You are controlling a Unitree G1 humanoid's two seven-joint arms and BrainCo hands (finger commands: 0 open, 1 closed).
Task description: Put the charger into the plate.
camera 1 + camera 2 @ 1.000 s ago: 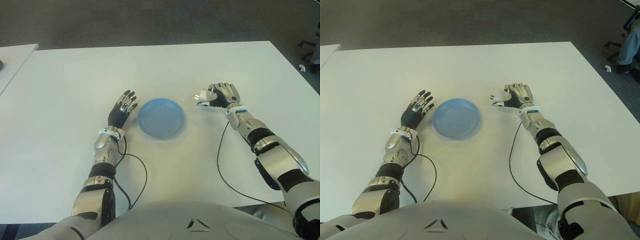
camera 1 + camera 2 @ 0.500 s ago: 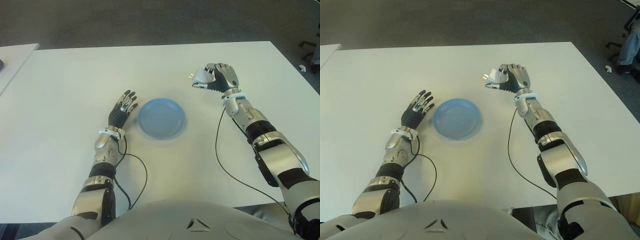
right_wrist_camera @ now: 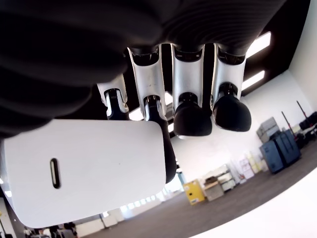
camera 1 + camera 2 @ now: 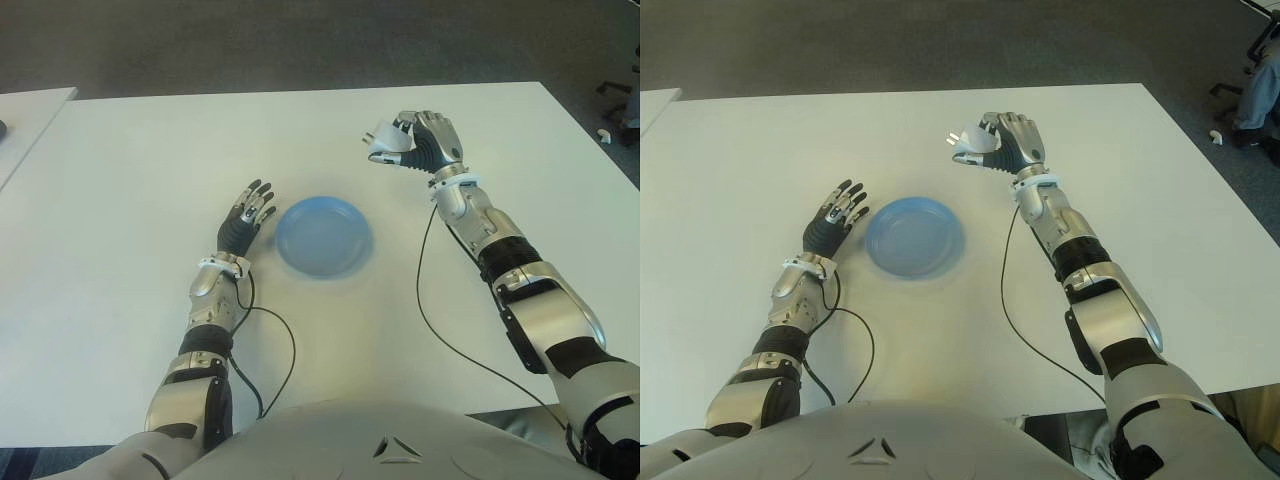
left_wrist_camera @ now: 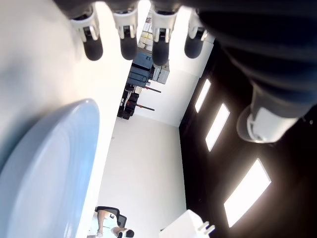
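1. The charger (image 3: 84, 173) looks like smooth white plastic, faintly satin;
2. the plate (image 4: 323, 237) is smooth blue plastic with a soft sheen;
3. the table (image 4: 130, 180) is matt white and even;
4. the right hand (image 4: 425, 143) shows silvery glossy shells with black ribbed rubbery pads.

You have a shiny silver robot body with black parts at the joints. Your left hand (image 4: 243, 222) is black with silver and black fingertips, and your right hand (image 4: 425, 143) has silver fingers with black tips. A thin black cable (image 4: 427, 300) hangs loose along each arm.
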